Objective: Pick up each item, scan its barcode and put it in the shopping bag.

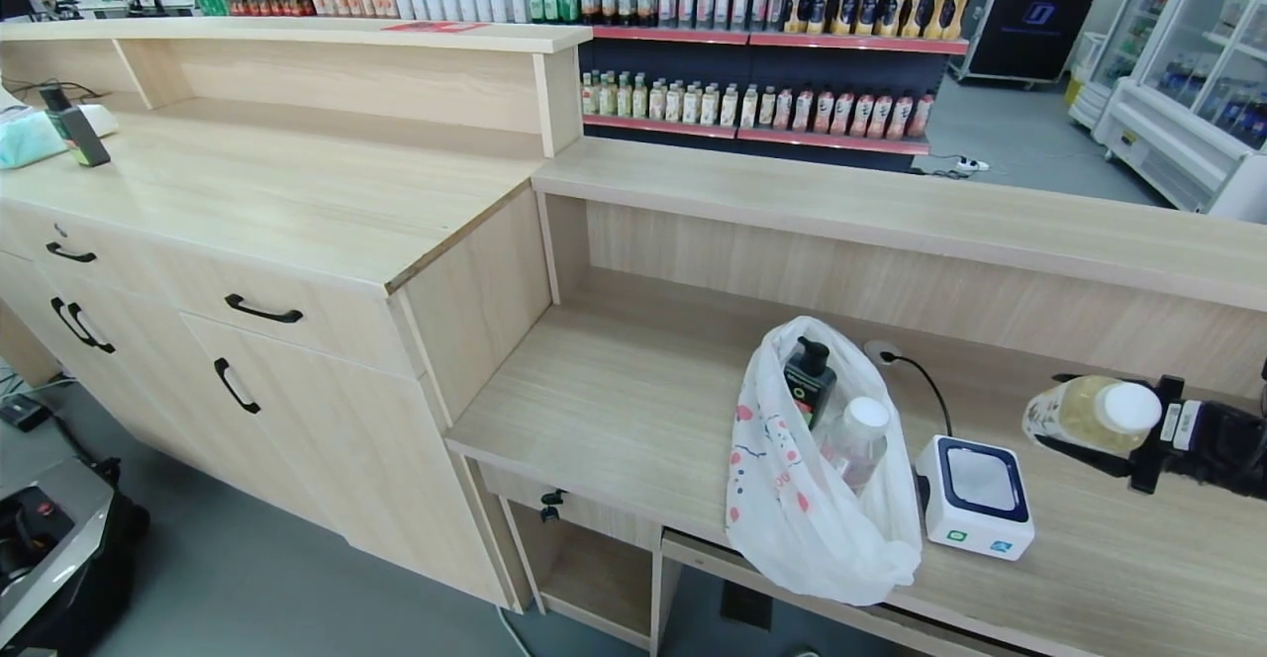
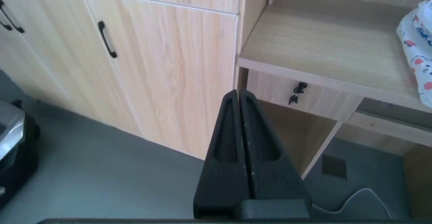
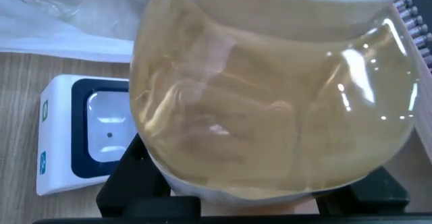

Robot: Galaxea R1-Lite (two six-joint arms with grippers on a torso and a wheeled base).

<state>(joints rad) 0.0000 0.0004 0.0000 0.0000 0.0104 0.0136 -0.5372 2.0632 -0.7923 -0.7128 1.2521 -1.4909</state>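
1. Two items sit in the shopping bag (image 1: 792, 518): a black pump bottle (image 1: 809, 380) and a clear white-capped bottle (image 1: 857, 439).
2. My right gripper (image 1: 1094, 422) is clamped round a jar of yellowish liquid (image 1: 1074, 408), held on its side near the scanner (image 1: 975, 499); I judge its scanning and bagging not yet done.
3. My left gripper (image 2: 241, 143) hangs closed and empty, low by the cabinet front (image 2: 169, 69).

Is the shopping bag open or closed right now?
Open: the shopping bag has its mouth spread, with a black pump bottle and a white-capped bottle showing inside.
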